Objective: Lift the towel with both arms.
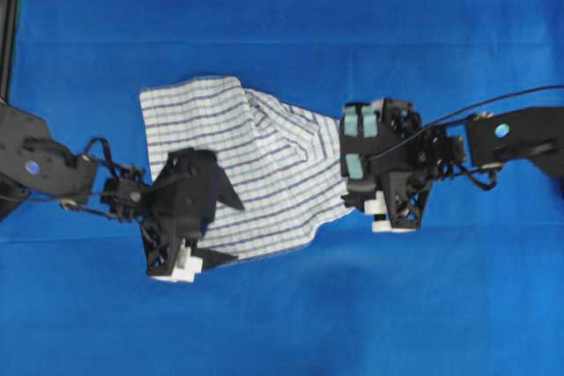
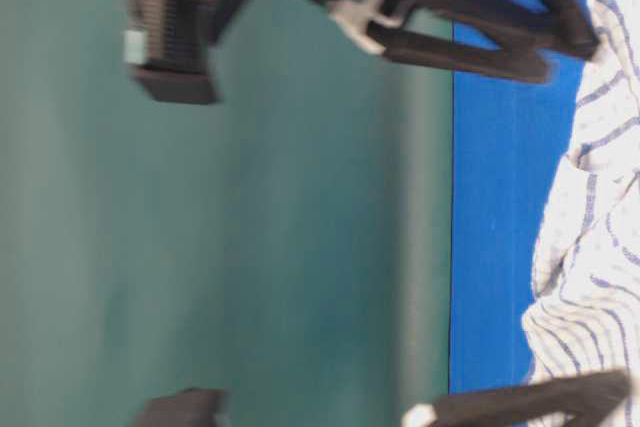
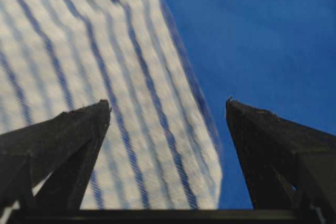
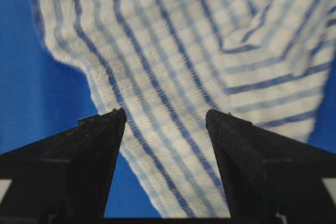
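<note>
towel (image 1: pixel 264 173): soft, rumpled white checked cloth with blue-grey stripes, lying mid-table on blue table cloth (image 1: pixel 282 33) | left gripper (image 1: pixel 231 228): hovering at towel's 8 o'clock corner, pointed black fingers released | right gripper (image 1: pixel 339 165): hanging at 3 o'clock edge, spread wide, grasping nothing | writing: none legible

Towel (image 1: pixel 264 173) partly hidden under left tool (image 1: pixel 225 228) overhead; cut off at table-level view's right edge; blurred in both wrist views.

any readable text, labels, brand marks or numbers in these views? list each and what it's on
None readable in any view.
The towel shows only stripes, the table cloth is plain blue.
The left pincer and right pincer show white blocks and pale pads, no lettering.
</note>
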`<action>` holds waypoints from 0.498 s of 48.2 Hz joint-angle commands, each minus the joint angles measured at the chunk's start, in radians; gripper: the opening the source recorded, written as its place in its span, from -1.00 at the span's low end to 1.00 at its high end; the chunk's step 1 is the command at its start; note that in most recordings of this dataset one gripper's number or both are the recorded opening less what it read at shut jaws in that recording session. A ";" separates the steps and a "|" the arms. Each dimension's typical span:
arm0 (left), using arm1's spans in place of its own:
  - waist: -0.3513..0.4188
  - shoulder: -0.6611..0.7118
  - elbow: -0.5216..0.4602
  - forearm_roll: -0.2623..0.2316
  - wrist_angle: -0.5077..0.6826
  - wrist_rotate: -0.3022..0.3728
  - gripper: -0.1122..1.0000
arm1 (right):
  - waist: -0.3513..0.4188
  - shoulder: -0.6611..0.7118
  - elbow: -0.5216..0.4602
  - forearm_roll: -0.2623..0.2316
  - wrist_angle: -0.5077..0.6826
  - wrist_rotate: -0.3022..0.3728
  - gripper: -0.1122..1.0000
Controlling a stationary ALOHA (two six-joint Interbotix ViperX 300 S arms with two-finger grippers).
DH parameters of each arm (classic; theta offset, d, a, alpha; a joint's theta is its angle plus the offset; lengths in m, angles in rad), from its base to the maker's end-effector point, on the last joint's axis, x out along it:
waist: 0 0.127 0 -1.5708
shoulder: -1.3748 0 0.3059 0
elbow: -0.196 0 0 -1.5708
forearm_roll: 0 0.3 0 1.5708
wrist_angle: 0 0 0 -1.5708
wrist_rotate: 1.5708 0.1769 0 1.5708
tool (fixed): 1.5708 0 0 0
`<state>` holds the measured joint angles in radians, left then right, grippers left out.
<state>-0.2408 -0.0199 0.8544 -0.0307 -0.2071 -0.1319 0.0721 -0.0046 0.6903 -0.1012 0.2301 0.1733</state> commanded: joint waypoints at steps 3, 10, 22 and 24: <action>-0.012 0.052 -0.032 -0.003 -0.014 0.002 0.82 | 0.020 0.037 -0.009 0.012 -0.051 0.000 0.37; -0.021 0.135 -0.057 -0.003 -0.041 0.002 0.82 | 0.023 0.091 -0.005 0.032 -0.106 0.000 0.37; -0.032 0.235 -0.072 -0.008 -0.074 -0.026 0.82 | 0.023 0.155 0.003 0.048 -0.137 0.000 0.37; -0.031 0.236 -0.071 -0.008 -0.072 -0.029 0.81 | 0.023 0.161 0.002 0.049 -0.137 0.000 0.37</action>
<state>-0.2746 0.2163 0.7931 -0.0353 -0.2823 -0.1534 0.0920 0.1565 0.6995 -0.0568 0.0997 0.1733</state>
